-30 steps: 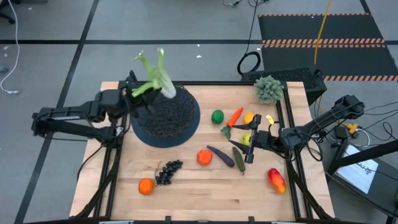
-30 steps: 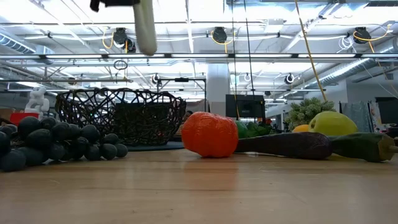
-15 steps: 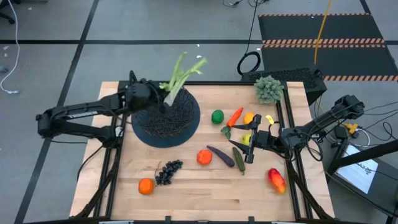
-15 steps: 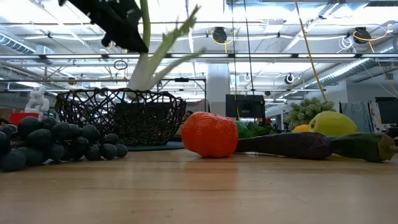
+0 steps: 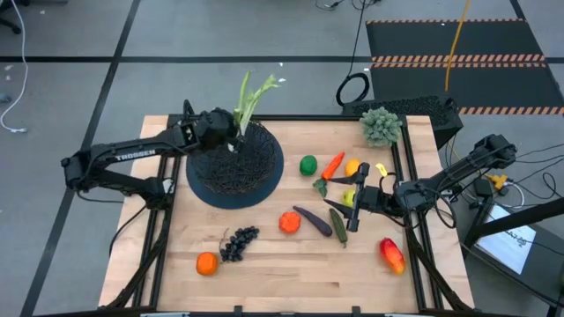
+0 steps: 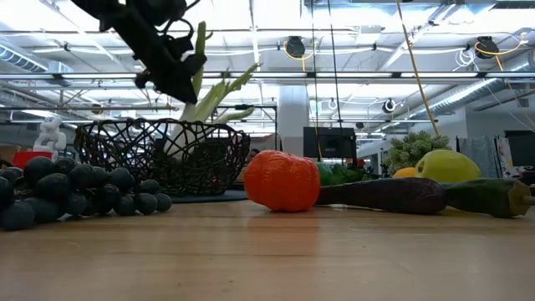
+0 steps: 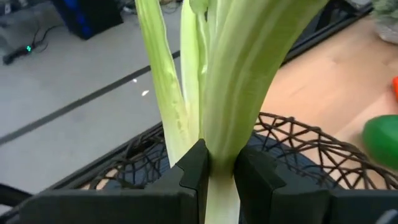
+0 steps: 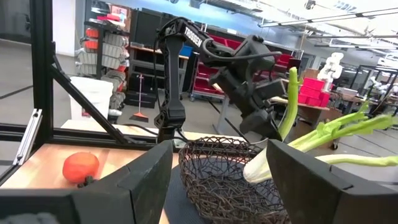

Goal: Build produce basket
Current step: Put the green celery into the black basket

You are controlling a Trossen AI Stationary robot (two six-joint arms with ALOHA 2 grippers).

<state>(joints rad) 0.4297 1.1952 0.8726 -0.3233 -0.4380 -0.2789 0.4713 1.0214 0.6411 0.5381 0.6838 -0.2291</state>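
Note:
My left gripper (image 5: 227, 134) is shut on the long pale-green leafy stalk (image 5: 249, 97) above the far part of the black wire basket (image 5: 233, 172). In the low view the stalk (image 6: 211, 90) rises aslant from the basket (image 6: 163, 155), leaves uppermost. Its white base (image 8: 256, 167) dips inside the rim. My right gripper (image 5: 352, 207) hangs open above the produce at the right, beside a lemon (image 5: 350, 195), with nothing between its fingers (image 8: 143, 180). My left gripper pinches the stalk's lower stem (image 7: 221, 163), just above the white base, between its two fingers (image 7: 194, 169). The fingers come slanting down from the table's left and lie across the stem. The stalk stands tilted, leaves up toward the far edge, its base end inside the basket.
On the table lie a green apple (image 5: 307, 165), carrot (image 5: 332, 165), orange (image 5: 290, 222), eggplant (image 5: 312, 219), cucumber (image 5: 338, 225), mango (image 5: 391, 255), grapes (image 5: 239, 243) and another orange (image 5: 206, 263). A grey-green frilly clump (image 5: 381, 125) sits at the far right corner.
My left gripper has gone toward the table's right, out over the basket, and down, tipping downward as it went. The stalk, still held, has swung so that its leaves point toward the far edge, and its base has come down inside the basket's rim.

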